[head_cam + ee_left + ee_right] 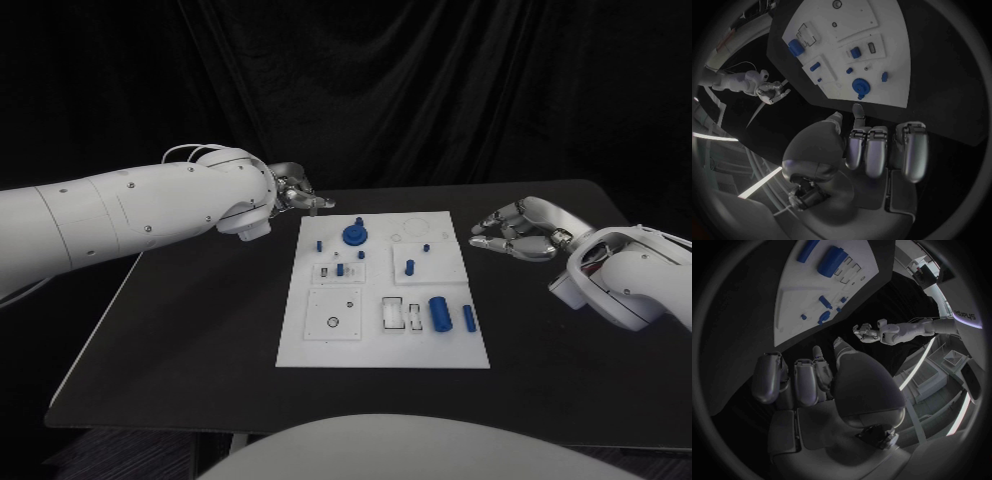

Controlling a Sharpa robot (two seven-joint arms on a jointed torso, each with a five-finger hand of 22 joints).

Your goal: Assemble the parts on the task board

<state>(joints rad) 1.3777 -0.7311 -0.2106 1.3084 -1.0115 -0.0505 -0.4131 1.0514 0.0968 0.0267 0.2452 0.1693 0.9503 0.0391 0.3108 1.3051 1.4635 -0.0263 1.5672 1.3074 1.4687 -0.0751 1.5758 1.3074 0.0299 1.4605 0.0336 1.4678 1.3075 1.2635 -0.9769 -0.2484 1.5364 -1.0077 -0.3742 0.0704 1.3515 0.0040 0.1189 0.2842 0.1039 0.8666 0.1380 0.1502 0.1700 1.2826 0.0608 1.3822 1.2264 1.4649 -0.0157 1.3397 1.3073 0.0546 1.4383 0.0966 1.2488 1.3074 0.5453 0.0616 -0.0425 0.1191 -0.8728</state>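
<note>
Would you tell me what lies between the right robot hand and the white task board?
In the head view, only bare black table lies between the right robot hand and the white task board.

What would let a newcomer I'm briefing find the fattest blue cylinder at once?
Start at the white task board in the middle of the black table. Go to its near corner on the right hand's side. Two blue parts lie there; the thick cylinder is the inner, broader one, beside the slimmer peg.

Both arms are smooth white shells dotted with small dark screws. Thin white cables loop over the left wrist. Each robot hand, left (293, 187) and right (516, 232), is silver metal with segmented fingers and darker palm parts.
</note>
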